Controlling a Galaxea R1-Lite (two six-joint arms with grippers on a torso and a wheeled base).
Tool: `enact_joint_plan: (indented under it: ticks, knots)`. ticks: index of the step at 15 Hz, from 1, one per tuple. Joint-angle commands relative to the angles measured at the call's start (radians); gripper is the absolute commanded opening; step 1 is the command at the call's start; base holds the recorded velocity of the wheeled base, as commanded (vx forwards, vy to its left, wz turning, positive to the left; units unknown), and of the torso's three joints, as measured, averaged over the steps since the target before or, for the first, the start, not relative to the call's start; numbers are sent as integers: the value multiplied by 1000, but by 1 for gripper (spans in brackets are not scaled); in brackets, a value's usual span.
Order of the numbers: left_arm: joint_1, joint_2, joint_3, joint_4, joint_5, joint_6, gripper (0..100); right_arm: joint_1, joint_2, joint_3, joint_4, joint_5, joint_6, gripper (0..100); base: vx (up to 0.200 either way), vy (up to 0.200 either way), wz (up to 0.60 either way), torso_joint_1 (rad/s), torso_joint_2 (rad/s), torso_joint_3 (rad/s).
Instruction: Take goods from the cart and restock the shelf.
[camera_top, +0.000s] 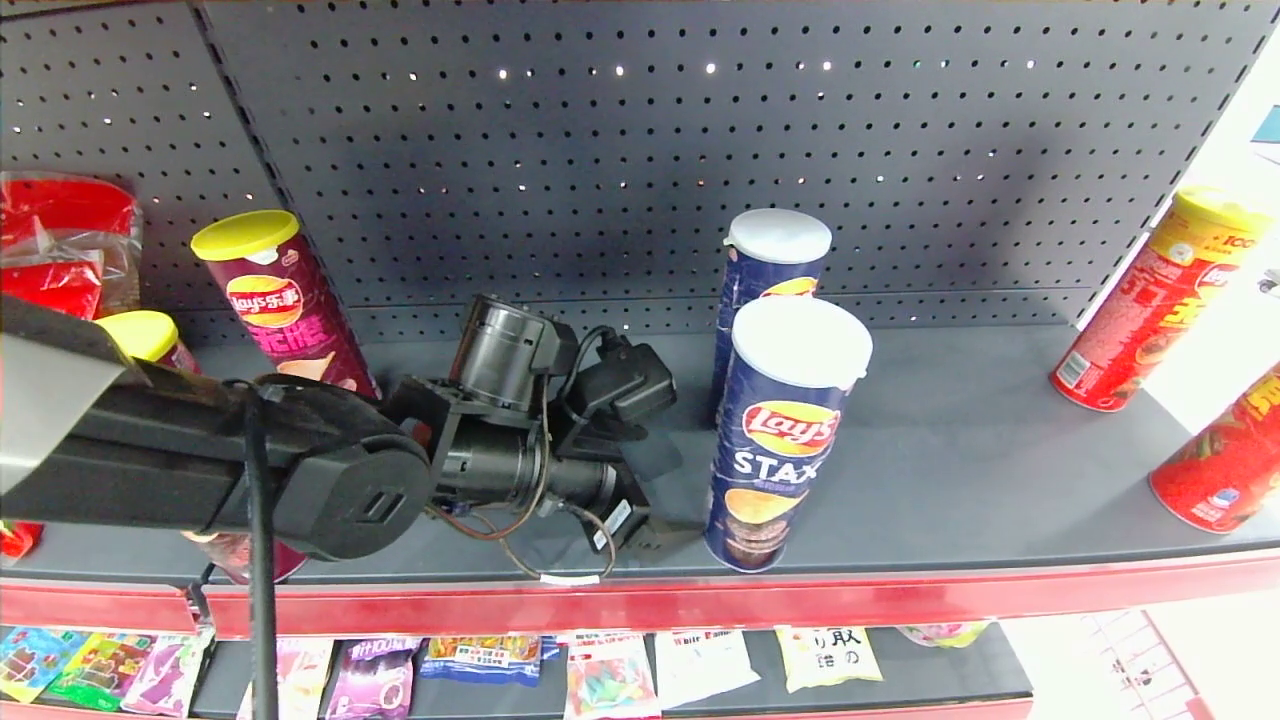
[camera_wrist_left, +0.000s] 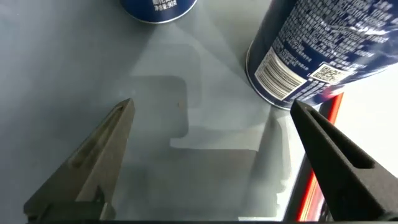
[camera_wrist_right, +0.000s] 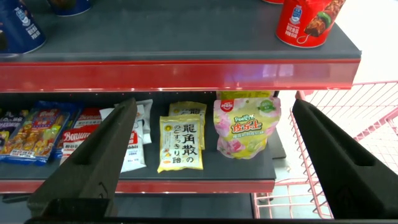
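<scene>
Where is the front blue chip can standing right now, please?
In the head view, the front blue can stands upright near the front edge of the shelf, right of centre, before a second blue can, the left gripper beside it.

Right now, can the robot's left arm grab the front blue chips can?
Probably yes. The left gripper sits open on the shelf right beside the front blue can, and nothing lies between them. It would likely need to swing a little toward the can first.

head: above shelf (camera_top: 950, 450), looking down | left wrist: close over it | right wrist: facing its front
</scene>
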Motion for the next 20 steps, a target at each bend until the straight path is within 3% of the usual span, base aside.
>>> enact_joint_plan:
  ticks: [1, 14, 18, 19, 20]
  knots:
    - [-4, 10, -6, 0, 1, 0, 100, 0, 1, 0, 0, 0, 0, 100, 0, 0, 0, 0, 0, 0]
    - [1, -29, 5, 0, 1, -2, 100, 0, 1, 0, 0, 0, 0, 100, 0, 0, 0, 0, 0, 0]
    - [74, -286, 198, 0, 1, -9, 100, 0, 1, 0, 1, 0, 0, 100, 0, 0, 0, 0, 0, 0]
    - [108, -449, 329, 1, -1, -22, 100, 0, 1, 0, 1, 0, 0, 100, 0, 0, 0, 0, 0, 0]
    - [114, -559, 401, 6, -1, -34, 100, 0, 1, 0, 0, 0, 0, 100, 0, 0, 0, 0, 0, 0]
